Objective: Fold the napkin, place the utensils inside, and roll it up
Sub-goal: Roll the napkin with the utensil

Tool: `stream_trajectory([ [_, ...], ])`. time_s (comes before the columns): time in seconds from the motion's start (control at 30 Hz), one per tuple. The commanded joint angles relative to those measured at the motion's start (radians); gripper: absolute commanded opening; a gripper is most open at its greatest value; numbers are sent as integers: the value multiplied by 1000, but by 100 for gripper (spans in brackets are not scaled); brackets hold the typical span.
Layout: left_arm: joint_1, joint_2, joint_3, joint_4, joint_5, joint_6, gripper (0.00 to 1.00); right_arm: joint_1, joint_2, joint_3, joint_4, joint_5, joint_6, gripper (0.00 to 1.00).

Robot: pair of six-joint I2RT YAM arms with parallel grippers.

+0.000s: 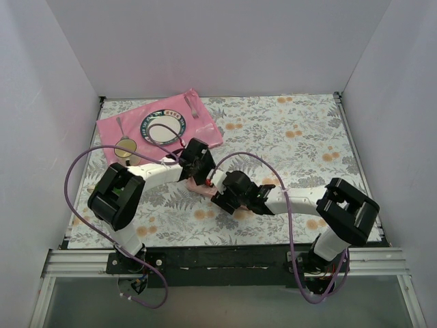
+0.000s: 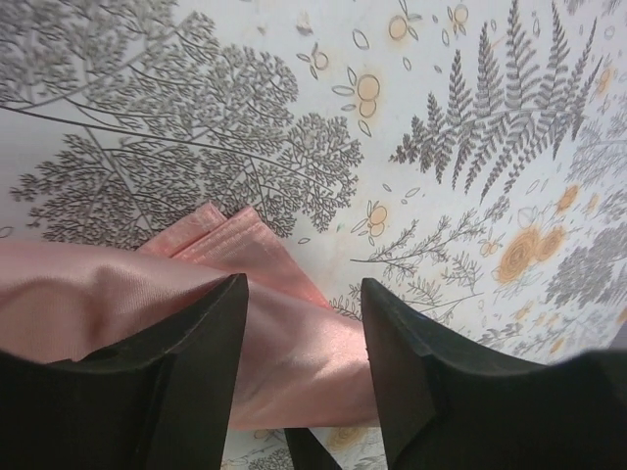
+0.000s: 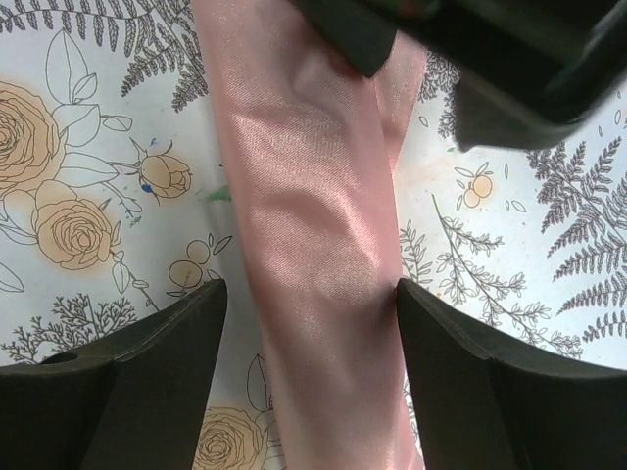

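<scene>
Napkin (image 3: 313, 196): I see it as a long, narrow, glossy pink strip lying flat on the floral tablecloth (image 1: 287, 137), mid-table towards the near side. From above, only a sliver shows between my two tools.
Left gripper (image 2: 304, 282): It is low over one end of the napkin with the fingers apart. One fingertip (image 2: 211, 343) overlaps the fabric. At the other tip I can see a strip of bare tablecloth before the napkin's edge, so nothing is clamped.
Napkin end: On the left wrist view a hemmed, layered corner pokes out just past the fingertips.
Right gripper (image 3: 312, 284): Its jaws are spread wide and straddle the strip. There is tablecloth between the napkin and one finger (image 3: 147, 372), while the other finger sits right against the fabric edge. It has no grip.
Arms: From above, both wrists meet nose to nose over the napkin. The left tool's dark body fills the top of my right wrist view.
Mat (image 1: 113, 130): It is hot pink and lies in the far left corner, well apart from the napkin.
Plate (image 1: 145, 130): It sits on the mat.
Spoon (image 1: 125, 146): It lies on the mat, just left of the plate.
Second utensil (image 1: 193, 106): It is at the mat's far right, too small for me to tell what kind.
</scene>
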Motion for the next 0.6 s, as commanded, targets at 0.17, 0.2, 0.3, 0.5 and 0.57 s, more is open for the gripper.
stream_trajectory([
  [0.17, 105, -132, 117, -186, -13, 28, 61, 16, 78, 13, 108, 96, -5, 72],
  [0.2, 107, -140, 123, -200, -16, 33, 61, 17, 97, 18, 108, 103, -1, 70],
  [0.3, 107, -178, 117, -234, -46, 51, 62, 14, 120, 36, 103, 124, 28, 60],
  [0.5, 107, -254, 55, -269, 4, 60, 63, 7, 138, 59, 85, 94, 97, 34],
  [0.57, 108, -280, 27, -285, 18, 51, 63, -7, 138, 62, 75, 55, 134, 29],
])
